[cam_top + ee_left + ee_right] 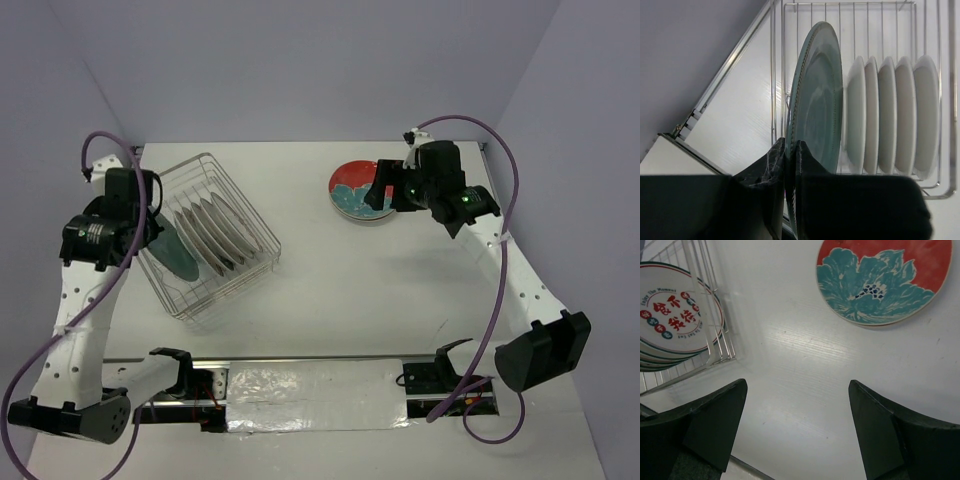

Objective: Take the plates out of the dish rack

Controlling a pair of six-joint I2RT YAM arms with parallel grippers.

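I am clenching my left gripper [790,150] on the teal plate [817,95] in the rack [215,295], likely needing a straight upward lift next.

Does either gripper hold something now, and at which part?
The left gripper pinches the upright grey-teal plate by its rim. The right gripper is open and holds nothing.

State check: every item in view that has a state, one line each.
left gripper, shut on the grey-teal plate rim.
grey-teal plate, upright on edge in the dish rack, gripped.
white plates, upright in the rack's slots, untouched.
floral plate, flat, face up on the table, outside the rack.
right gripper, open, empty, above the table near the floral plate.
dish rack, on the table, loaded with plates.
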